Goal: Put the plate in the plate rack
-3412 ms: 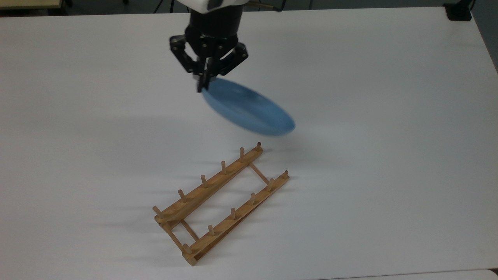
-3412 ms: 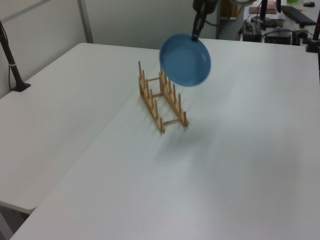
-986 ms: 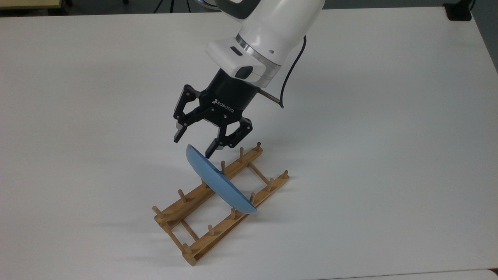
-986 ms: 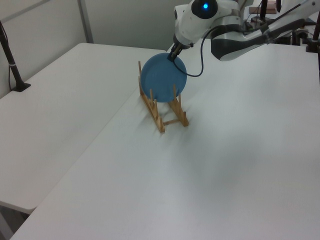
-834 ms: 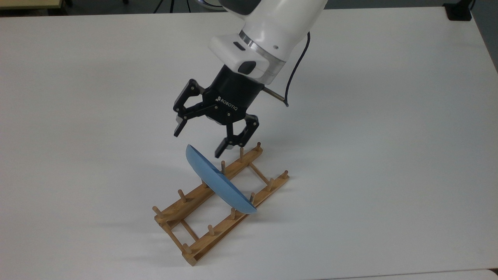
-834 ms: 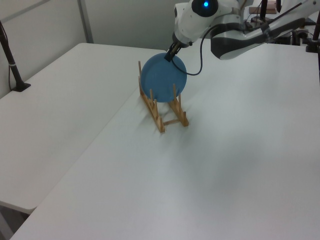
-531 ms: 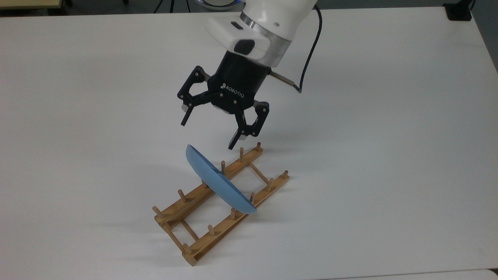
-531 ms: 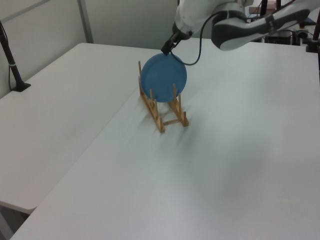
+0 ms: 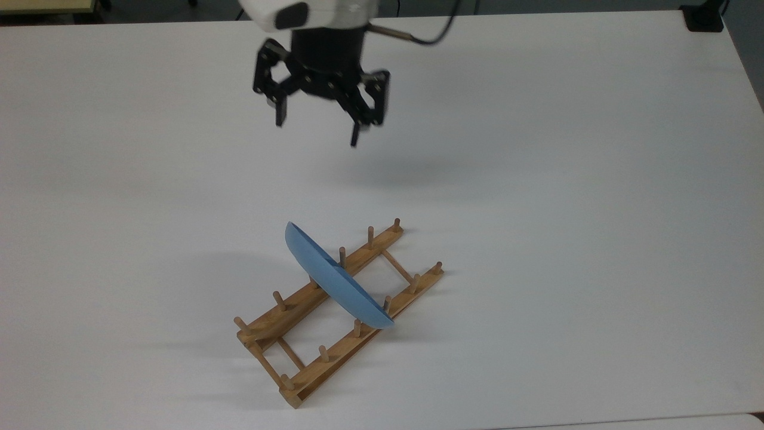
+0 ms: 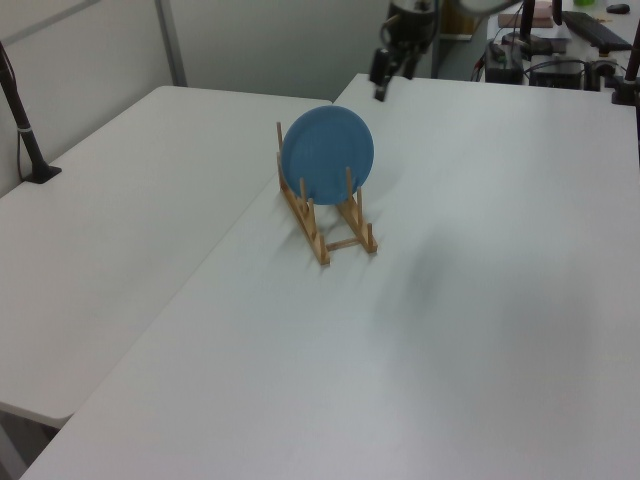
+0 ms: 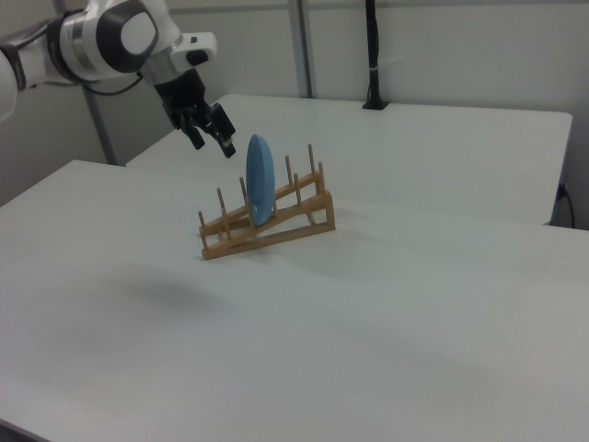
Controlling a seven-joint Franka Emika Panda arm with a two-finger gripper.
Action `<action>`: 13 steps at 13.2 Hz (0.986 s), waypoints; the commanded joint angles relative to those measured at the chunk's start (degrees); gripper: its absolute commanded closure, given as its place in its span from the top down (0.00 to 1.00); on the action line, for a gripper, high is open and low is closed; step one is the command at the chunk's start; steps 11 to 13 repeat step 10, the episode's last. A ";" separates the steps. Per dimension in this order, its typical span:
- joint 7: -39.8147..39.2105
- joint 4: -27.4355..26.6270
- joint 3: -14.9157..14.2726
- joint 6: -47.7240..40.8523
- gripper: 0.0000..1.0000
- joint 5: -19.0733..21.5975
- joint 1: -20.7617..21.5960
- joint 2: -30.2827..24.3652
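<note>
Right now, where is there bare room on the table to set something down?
Nearly all of the table is bare on every side of the rack. The plate fills a middle slot; the gripper hangs open above the far side.

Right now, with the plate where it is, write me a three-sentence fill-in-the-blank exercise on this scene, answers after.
1. The blue plate stands on its ____ between the pegs of the plate rack.
2. The pincer hangs above the table with its fingers ____.
3. The pincer holds ____.

Missing words: edge; open; nothing
</note>
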 commanded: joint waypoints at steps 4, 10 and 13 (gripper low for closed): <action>-17.13 -12.71 -0.11 -14.23 1.00 5.45 -5.86 -13.26; -17.31 -11.48 -0.28 -17.15 1.00 6.42 -7.27 -13.35; -17.31 -11.48 -0.28 -17.15 1.00 6.42 -7.27 -13.35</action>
